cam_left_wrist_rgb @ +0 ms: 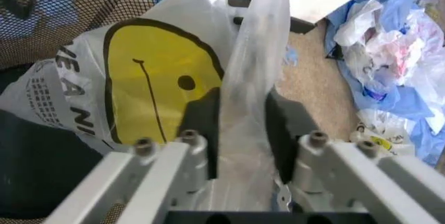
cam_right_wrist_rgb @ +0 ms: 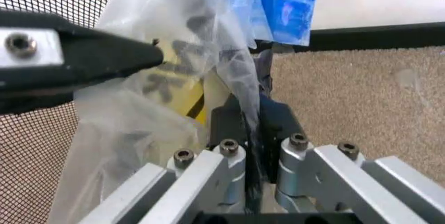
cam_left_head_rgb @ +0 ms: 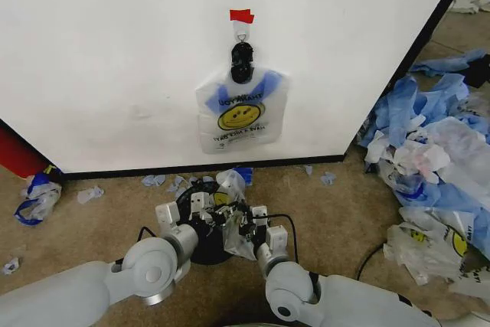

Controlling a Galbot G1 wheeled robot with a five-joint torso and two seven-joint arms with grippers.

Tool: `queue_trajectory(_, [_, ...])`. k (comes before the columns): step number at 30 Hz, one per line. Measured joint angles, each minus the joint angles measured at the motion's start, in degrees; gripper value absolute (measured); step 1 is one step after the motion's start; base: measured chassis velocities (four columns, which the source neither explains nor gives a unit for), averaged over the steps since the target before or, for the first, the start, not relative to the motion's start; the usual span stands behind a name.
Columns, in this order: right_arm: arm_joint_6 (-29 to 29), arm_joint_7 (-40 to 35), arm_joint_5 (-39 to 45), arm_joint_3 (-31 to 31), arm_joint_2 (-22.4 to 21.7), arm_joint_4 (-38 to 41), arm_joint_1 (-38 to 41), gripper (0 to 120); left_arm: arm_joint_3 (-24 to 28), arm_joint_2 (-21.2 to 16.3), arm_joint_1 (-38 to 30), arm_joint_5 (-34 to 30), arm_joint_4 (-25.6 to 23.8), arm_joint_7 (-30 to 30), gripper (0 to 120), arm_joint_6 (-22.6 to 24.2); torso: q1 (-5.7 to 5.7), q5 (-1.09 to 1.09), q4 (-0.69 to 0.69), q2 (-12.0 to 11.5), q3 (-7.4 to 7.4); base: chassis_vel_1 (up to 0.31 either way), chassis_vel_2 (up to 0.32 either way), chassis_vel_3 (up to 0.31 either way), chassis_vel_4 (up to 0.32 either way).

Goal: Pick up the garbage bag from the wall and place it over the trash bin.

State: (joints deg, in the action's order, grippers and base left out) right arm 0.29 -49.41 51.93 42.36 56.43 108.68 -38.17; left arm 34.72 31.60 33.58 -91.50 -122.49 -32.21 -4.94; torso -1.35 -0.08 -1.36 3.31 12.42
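You are holding a thin translucent white plastic garbage bag (cam_left_wrist_rgb: pixel 149 86) with a yellow smiley face right at the small round black wire-mesh trash bin (cam_left_head_rgb: pixel 200 223), which is standing on the brown carpet just in front of the wall's black base strip. The left gripper (cam_left_wrist_rgb: pixel 242 125) is hovering over the bin with its dark pads (cam_left_wrist_rgb: pixel 203 130) set a little apart and a fold of the clear film running between them; you cannot tell whether they are pinching it or merely bracketing it. The right gripper (cam_right_wrist_rgb: pixel 251 130) is sitting beside the bin, its jaws pressed together on a gathered strip of the same bag.

Another bag (cam_left_head_rgb: pixel 242 111) of the same print is hanging from the black clip (cam_left_head_rgb: pixel 242 63) under the red tape piece (cam_left_head_rgb: pixel 241 15) on the large plain white wall (cam_left_head_rgb: pixel 115 59), above and behind the bin.

So the fetching part looks finished for the bag you are holding, and you are working on the last stage. In the left wrist view the film is draping across the mesh, yet the mouth seems bunched, not spread around the rim. What is likely remaining is opening it wide, seating it over the rim and letting go.
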Motion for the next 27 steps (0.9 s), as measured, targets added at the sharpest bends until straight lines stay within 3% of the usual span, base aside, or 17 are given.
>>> queue_trajectory(2, [0.02,0.0,-0.04,-0.01,0.01,-0.04,0.0,0,0.0,0.04,0.06,0.1,0.07,-0.01,17,-0.03,0.0,0.0,0.0,0.0,0.0,0.0,0.0,0.0,0.0])
queue_trajectory(6, [0.14,0.04,-0.2,-0.07,-0.05,-0.17,-0.03,0,-0.18,0.16,0.62,0.66,0.24,-0.03,0,-0.29,0.0,0.02,0.01,0.0,-0.01,0.0,0.0,0.0,0.0])
queue_trajectory(17, [0.19,0.08,-0.2,-0.22,-0.81,0.22,-0.06,0,-2.53,-2.18,1.0,0.63,-1.5,-0.23,0,-0.34,0.0,0.01,0.0,0.0,0.0,0.0,0.0,0.0,0.0])
queue_trajectory(27, [0.19,0.07,-0.04,-1.18,-0.97,0.3,-0.02,0,-9.0,-6.25,8.0,0.76,-5.11,-0.31,0,-0.31,0.01,0.0,0.0,0.0,0.0,0.0,0.0,0.0,0.0])
